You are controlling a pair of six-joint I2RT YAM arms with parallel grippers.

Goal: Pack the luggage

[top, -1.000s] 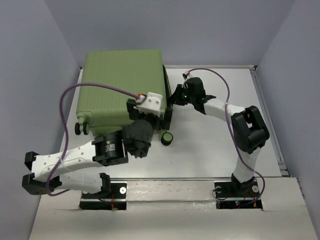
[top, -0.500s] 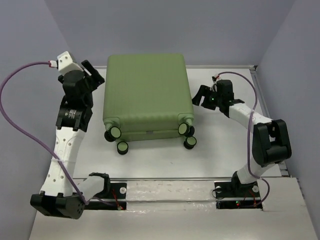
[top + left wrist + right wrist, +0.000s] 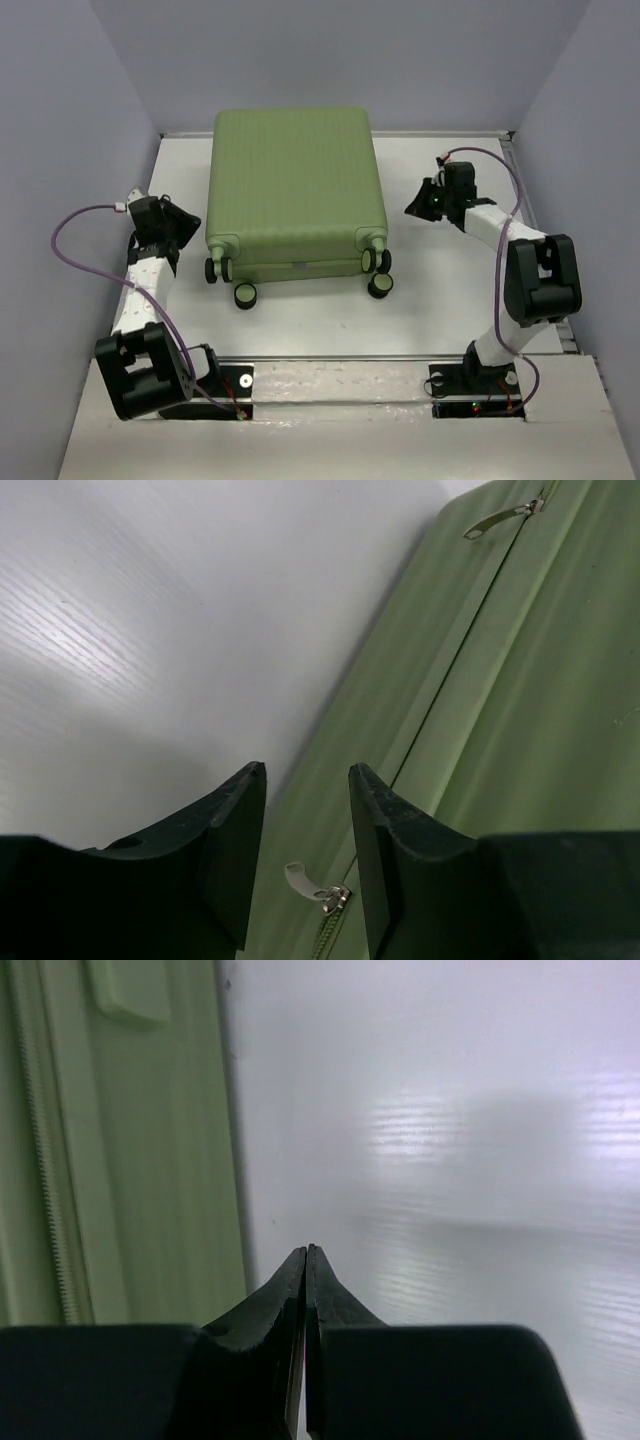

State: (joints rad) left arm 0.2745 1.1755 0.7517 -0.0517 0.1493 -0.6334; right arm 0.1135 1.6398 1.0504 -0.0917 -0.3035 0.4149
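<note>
The luggage [image 3: 295, 185], a light-green ribbed suitcase, lies closed and flat at the middle back of the table, with its black-and-green wheels [image 3: 245, 295] toward me. My left gripper [image 3: 188, 226] sits low against its left side, open. In the left wrist view a silver zipper pull [image 3: 318, 888] lies between the fingers of the left gripper [image 3: 305, 770], touching neither, and a second pull [image 3: 505, 518] shows farther along the zipper. My right gripper [image 3: 416, 206] hovers apart from the suitcase's right side. In its wrist view the right gripper [image 3: 308, 1250] is shut on nothing.
The white table [image 3: 440, 290] has grey walls close on the left, back and right. A metal rail [image 3: 340, 360] runs along the near edge by the arm bases. The suitcase's side [image 3: 150, 1160] fills the left of the right wrist view.
The suitcase went from the back left to the middle. My left arm dropped from high up to its left side, jaws narrowing. The right gripper opened, then shut.
</note>
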